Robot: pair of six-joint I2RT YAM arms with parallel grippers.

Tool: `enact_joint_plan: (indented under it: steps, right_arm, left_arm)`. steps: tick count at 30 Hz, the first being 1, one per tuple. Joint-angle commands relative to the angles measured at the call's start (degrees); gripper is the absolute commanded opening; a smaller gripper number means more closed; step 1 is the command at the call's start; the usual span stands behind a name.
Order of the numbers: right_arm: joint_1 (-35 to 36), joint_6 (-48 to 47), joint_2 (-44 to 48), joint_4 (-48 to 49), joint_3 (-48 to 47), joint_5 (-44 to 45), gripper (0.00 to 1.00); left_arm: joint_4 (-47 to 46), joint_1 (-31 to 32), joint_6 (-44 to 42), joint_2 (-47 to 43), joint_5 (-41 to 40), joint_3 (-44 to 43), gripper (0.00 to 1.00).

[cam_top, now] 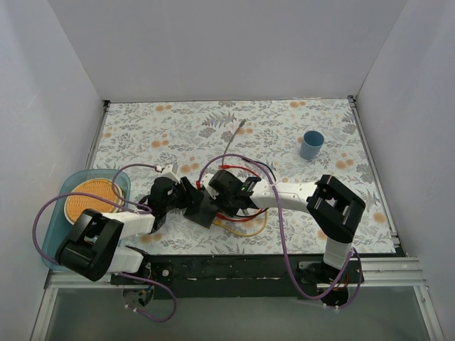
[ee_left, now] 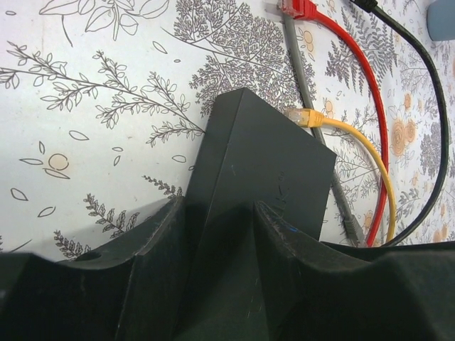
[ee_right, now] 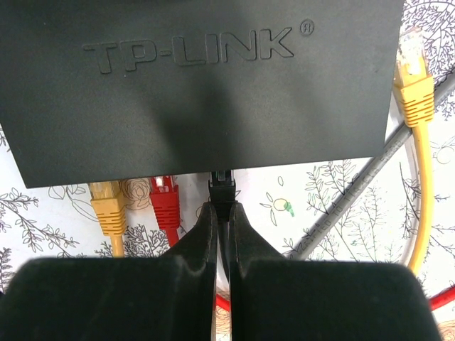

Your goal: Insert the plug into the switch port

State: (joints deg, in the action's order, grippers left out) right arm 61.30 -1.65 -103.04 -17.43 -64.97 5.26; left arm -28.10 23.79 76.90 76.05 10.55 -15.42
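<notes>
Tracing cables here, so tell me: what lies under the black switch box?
A grey cable runs in under the switch box at one corner; a yellow plug and a red plug show at its near edge. Whatever lies further beneath is covered.

Switch port unseen behind box point(ee_right: 199, 106)

left fingers point(ee_left: 153, 245) apart, right fingers point(ee_right: 202, 238) together
</notes>
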Motion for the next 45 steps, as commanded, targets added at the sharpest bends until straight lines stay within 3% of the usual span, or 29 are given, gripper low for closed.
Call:
enact_joint_plan:
  steps: [1,29,45]
  right_arm:
    - [0.5,2.5,1.7,22.1,-6.4,-1.1,0.01]
    - [0.0,-1.2,2.7,33.7,-6.2,-7.7,0.01]
    - [-1.7,-0.2,0.7,38.0,-9.2,-10.2,0.01]
  left_arm:
    - [-1.7,4.8,5.5,-3.8,12.6,0.9,0.35]
    - [-3.4,14.3,9.1,-0.3,8.4,-1.1,0.32]
    - [-2.9,24.9,11.2,3.0,5.5,-5.2,0.29]
